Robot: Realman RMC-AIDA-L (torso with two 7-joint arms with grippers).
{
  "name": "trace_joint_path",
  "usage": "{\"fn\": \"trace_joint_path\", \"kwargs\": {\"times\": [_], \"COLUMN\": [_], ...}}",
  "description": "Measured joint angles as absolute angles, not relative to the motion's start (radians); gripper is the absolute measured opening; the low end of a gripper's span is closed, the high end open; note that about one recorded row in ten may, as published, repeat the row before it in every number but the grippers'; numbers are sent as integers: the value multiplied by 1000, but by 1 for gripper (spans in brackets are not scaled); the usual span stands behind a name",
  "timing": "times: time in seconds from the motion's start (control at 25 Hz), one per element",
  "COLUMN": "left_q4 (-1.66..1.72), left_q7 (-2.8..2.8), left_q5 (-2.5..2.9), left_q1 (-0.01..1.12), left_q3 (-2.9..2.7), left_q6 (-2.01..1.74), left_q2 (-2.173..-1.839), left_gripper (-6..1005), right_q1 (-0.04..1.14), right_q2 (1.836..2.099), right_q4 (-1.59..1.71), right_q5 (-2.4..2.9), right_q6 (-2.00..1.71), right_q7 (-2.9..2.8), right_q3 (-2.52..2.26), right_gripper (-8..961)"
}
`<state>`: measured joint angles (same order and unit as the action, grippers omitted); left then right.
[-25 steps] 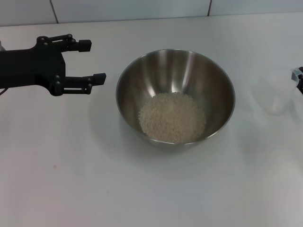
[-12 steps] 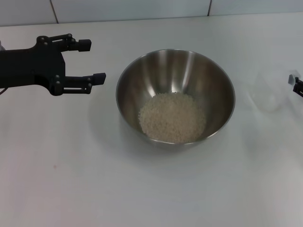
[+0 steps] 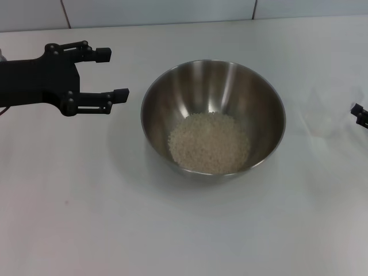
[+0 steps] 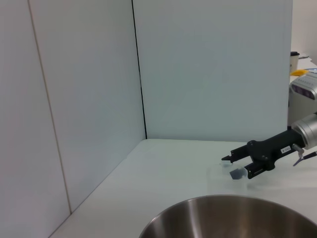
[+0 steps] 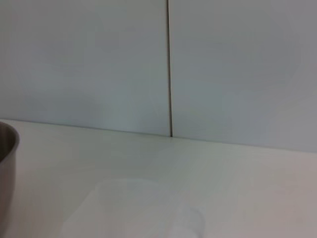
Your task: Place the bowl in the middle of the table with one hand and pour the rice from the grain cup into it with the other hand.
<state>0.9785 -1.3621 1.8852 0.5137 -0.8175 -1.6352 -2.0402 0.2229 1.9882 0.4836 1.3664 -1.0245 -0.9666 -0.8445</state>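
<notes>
lab bench, white table (plain panel walls)

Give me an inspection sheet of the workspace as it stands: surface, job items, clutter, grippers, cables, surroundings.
Surface: white table, no spilled grains seen.
Bowl: steel bowl upright near the table's middle.
Rice: heap of rice inside the bowl.
Grain cup: clear grain cup upright on the table to the bowl's right, looks empty.
Clutter: nothing seen.
Left gripper: left gripper open, left of the bowl, apart from it, holding nothing.
Right gripper: right gripper open, beside the cup at the head view's right edge, not gripping it.
Cables: short bit of thin dark cable by the left gripper's arm.
Surroundings: pale wall panels behind the table.
</notes>
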Motion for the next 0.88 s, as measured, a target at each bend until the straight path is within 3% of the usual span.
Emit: {"fn": "trace_joint_path", "kwargs": {"times": [0.16,0.28,0.44,0.56,0.64,0.68,0.72,0.88], "left_q4": [979,979,979,981,981,981,981,988], "left_q7": [-1362,-1369,-1373,-1374,-1374,-1374,-1374,-1380], "left_q5": [1885,1885,1881,1876,1876,1879,1879,1883], "left_q1": [513,512,508,506,506,504,504,494], "left_q3": [-818,-817,-817,-811,-810,-814,-814,-813], "left_q6": [-1636,-1638,-1650,-1678,-1691,-1699,-1699,-1757], "left_q2": [-2042,-2044,-2045,-2042,-2041,-2040,-2040,-2032], "left_gripper": [842,842,842,842,842,842,842,842], "right_q1": [179,104,49,19,25,49,49,143], "right_q2": [2003,2035,2045,2031,2003,1973,1973,1913], "right_q4": [508,581,659,750,810,860,860,978], "right_q5": [1361,1365,1367,1384,1440,1518,1518,1740], "right_q6": [-1089,-1224,-1394,-1589,-1687,-1746,-1746,-1860], "right_q7": [-959,-967,-1049,-1189,-1285,-1383,-1383,-1619], "right_q3": [-820,-764,-725,-708,-704,-696,-696,-631], "right_gripper": [741,745,745,746,746,746,746,746]}}
